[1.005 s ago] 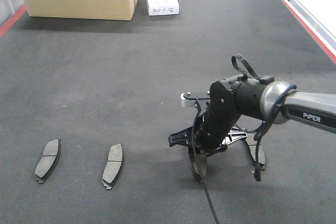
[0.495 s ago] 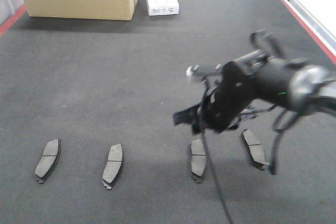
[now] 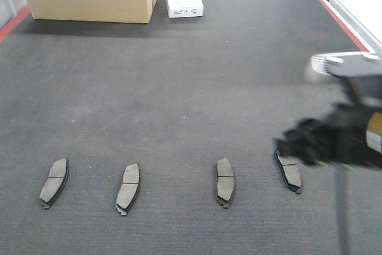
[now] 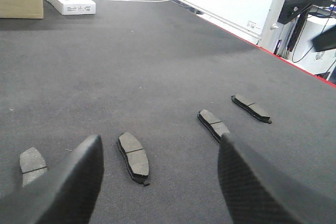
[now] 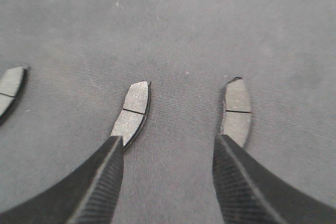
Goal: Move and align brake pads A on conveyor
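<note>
Front view is showing you four small flat dark-grey brake pads (image 3: 131, 188) lying in a row on the rough charcoal conveyor belt (image 3: 179, 88) — none is being held. Your right gripper (image 5: 168, 182) and left gripper (image 4: 157, 182) are both hanging wide, holding nothing.

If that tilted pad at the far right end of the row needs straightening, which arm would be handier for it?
Probably the right. Its gripper is open, empty and looks toward the three left-hand pads, with the tilted pad beside that arm. The left gripper, also open, sits nearer the left pads.
</note>
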Controlling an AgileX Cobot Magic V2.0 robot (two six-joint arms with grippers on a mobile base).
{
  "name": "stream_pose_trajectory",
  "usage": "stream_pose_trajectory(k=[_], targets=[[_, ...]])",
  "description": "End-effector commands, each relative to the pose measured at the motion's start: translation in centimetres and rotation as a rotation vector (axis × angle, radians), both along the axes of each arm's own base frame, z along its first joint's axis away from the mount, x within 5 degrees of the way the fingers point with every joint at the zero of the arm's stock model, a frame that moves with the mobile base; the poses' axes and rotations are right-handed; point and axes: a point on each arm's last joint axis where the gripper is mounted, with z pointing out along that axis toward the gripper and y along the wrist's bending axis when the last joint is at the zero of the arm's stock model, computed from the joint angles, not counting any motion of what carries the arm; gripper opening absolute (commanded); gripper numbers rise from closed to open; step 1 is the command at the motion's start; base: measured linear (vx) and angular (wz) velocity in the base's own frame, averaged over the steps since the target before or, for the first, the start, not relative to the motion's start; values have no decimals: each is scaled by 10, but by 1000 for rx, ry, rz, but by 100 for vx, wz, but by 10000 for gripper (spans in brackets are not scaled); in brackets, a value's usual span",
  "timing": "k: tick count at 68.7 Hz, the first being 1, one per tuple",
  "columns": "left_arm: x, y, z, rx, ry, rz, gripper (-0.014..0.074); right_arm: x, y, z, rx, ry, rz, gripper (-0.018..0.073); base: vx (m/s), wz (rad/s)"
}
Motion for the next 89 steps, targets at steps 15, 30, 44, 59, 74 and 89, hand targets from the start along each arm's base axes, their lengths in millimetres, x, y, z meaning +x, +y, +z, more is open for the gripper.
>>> stream_pose_trajectory(k=[15,30,44,59,74,89], targets=[[0,-1,14,-52,-74,-8,465,-82,-43,16,74,-312,49,379,0,0],[0,-1,14,-53,-75,-8,465,-126,-63,-2,98,-514,111,365,0,0],[0,-1,14,-53,-75,-8,450,-146,-71,-22,159,-682,126,307,0,0],[0,-1,14,-51,-75,-8,111,-143,-69,-39,150,-655,132,48,0,0],[0,0,14,-44,-81,-5,-8,-143,-70,-40,145,-645,130,-11,0,0],[0,0,14,-43,-79,-5,-8,-143,-70,-40,143,-643,129,-11,0,0]])
